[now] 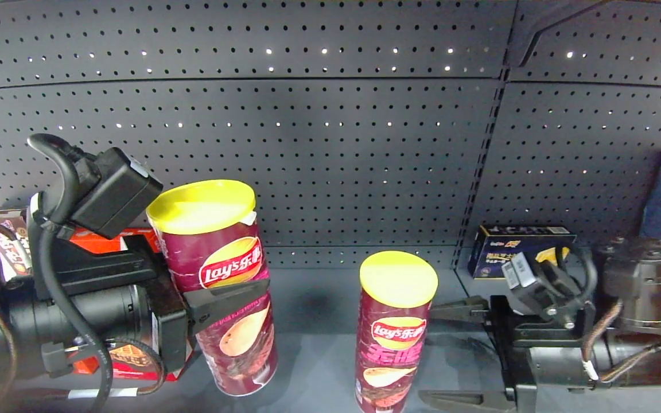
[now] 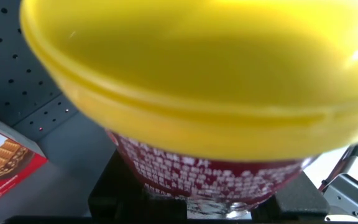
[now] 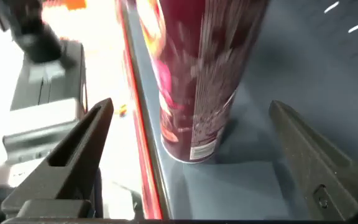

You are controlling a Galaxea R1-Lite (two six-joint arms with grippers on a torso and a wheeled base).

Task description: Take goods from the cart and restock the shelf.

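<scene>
Closest to the front edge, the standing chip can [image 1: 395,338] sits upright on the shelf [image 1: 319,304], with the right gripper [image 1: 442,353] spread wide around it, not touching. The left gripper [image 1: 233,304] is clamped on the held chip can [image 1: 210,252], which leans a bit. There's bare deck between them, back to the pegboard [image 1: 307,143].

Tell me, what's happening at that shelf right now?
Left gripper shut on tilted chip can. Right gripper open, flanking second can standing on shelf. Red box close beside chip can.
</scene>
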